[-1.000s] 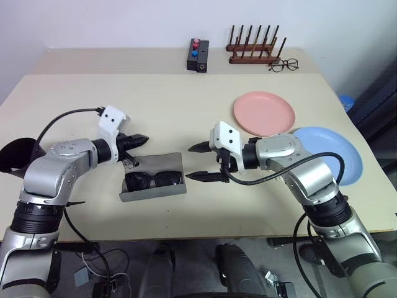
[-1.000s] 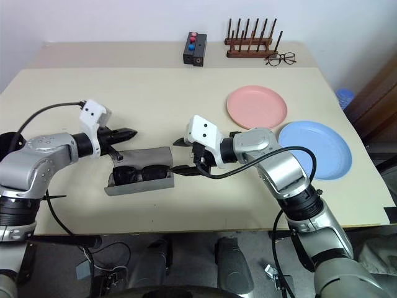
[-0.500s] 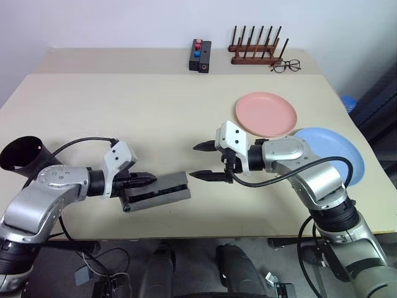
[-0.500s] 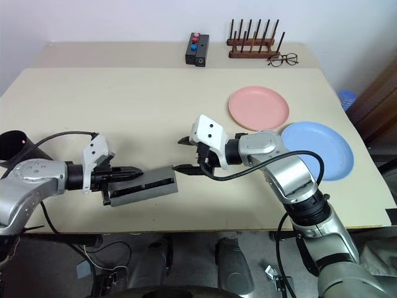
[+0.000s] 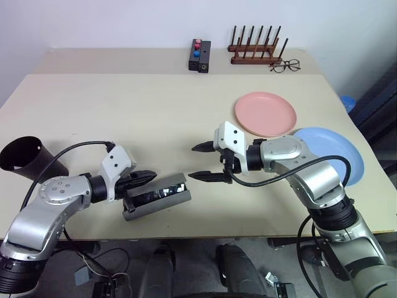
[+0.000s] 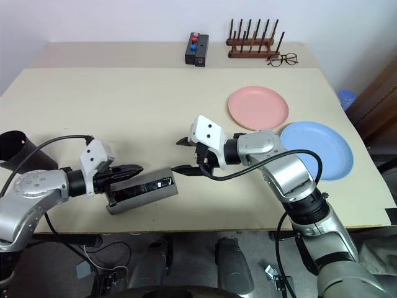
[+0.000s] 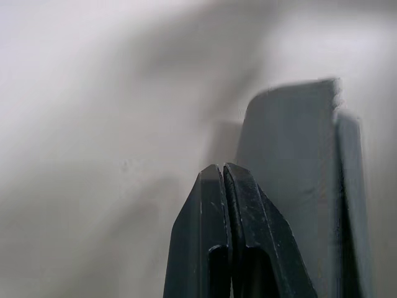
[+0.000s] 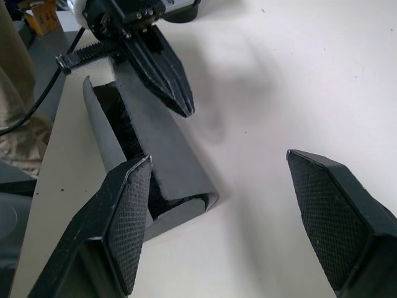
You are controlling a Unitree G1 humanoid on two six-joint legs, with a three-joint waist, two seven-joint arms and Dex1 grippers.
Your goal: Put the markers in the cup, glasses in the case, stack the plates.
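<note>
The grey case (image 5: 162,194) lies near the table's front edge, its lid almost down. The dark glasses (image 8: 119,113) show through the gap. My left gripper (image 5: 151,176) is shut, its tips at the middle of the lid's back edge. Just right of the case my right gripper (image 5: 194,162) hovers open, holding nothing. The pink plate (image 5: 265,113) and the blue plate (image 5: 332,152) lie side by side at the right. At the left edge sits the black cup (image 5: 22,155), its mouth turned towards me. The markers are out of view.
At the table's back stand a black box with red and blue buttons (image 5: 198,54) and a wooden rack (image 5: 256,46), with thin-framed spectacles (image 5: 284,64) beside it. A wall is behind the table.
The case lid, wide open a second ago with the glasses in plain sight, has come down. My left gripper drew back towards me along the lid. The right gripper stayed put.
</note>
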